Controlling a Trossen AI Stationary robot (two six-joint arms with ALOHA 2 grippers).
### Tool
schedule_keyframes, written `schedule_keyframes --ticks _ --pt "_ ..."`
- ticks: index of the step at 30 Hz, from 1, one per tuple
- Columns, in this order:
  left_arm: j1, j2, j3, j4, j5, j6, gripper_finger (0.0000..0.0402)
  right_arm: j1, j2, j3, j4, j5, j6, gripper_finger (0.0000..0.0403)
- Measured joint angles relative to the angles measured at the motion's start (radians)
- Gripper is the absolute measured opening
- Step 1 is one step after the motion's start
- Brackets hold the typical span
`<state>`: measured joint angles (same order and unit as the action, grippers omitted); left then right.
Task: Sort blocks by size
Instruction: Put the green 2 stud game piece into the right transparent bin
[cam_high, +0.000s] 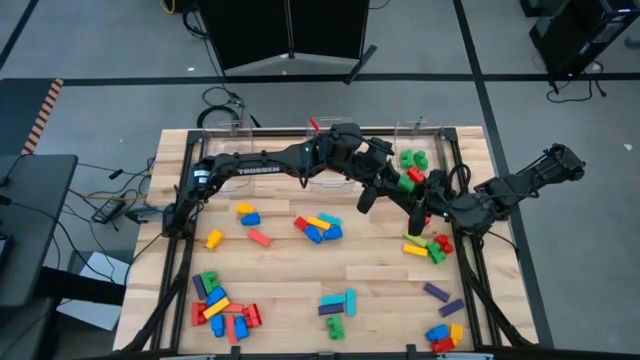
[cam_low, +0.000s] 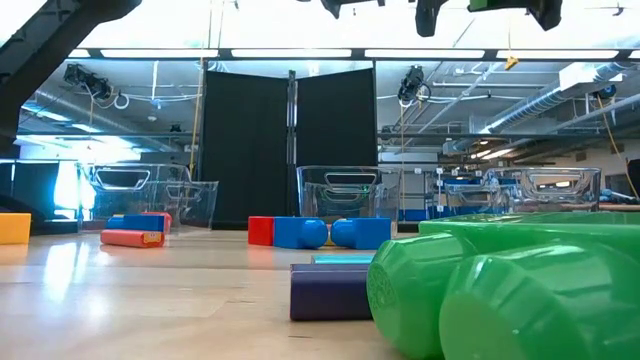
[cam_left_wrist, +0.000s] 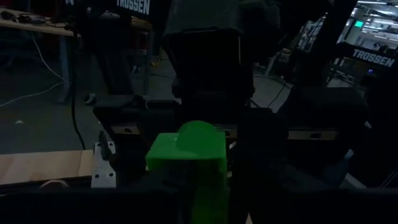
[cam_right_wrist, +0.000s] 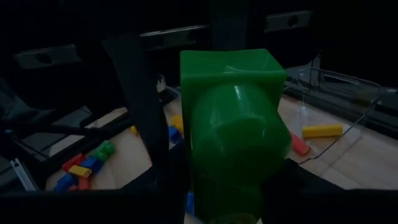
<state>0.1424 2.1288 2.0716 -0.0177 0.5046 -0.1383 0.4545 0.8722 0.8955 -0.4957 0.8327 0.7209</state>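
The chunky green plastic block (cam_right_wrist: 233, 124) is up in the air, high over the wooden surface (cam_high: 380, 275), between the two dark robot arms near the right side. The right gripper (cam_high: 422, 207) has its fingers closed on this block, and the block fills the middle of the right wrist view. The left gripper (cam_high: 378, 186) is right at the block too, coming from the other side. I cannot tell if the left one is holding on or letting go. This looks like a pass from one arm to the other. To do it well, the right gripper should hold tight and keep the block steady. The left arm should pull straight back, so it does not knock the block loose. Then the right arm can carry the block to one of the three clear plastic bins (cam_high: 415, 132) at the back edge and drop it in from just above. It should pick the bin for big blocks. Some things are hard to see. Both wrist views are very dark, so the fingers melt into the black. In the low view the two grippers are cut off at the top edge. Another big green block (cam_low: 500, 290) sits close to that camera and hides much of the surface behind it. The clear bins are hard to make out from above.
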Motion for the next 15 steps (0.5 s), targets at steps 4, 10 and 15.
schedule_keyframes --ticks 4,10,15 --pt "0.015 0.000 0.000 -0.001 0.001 0.001 0.0133 0.000 -0.005 0.000 -0.002 0.013 0.000 0.0145" --pt "0.071 -0.002 0.000 0.000 0.142 -0.048 0.0132 0.000 -0.049 -0.002 -0.005 0.012 0.001 0.0146" --pt "0.111 -0.002 0.000 -0.027 0.186 -0.101 0.0132 0.000 -0.084 -0.002 -0.028 0.013 0.004 0.0146"
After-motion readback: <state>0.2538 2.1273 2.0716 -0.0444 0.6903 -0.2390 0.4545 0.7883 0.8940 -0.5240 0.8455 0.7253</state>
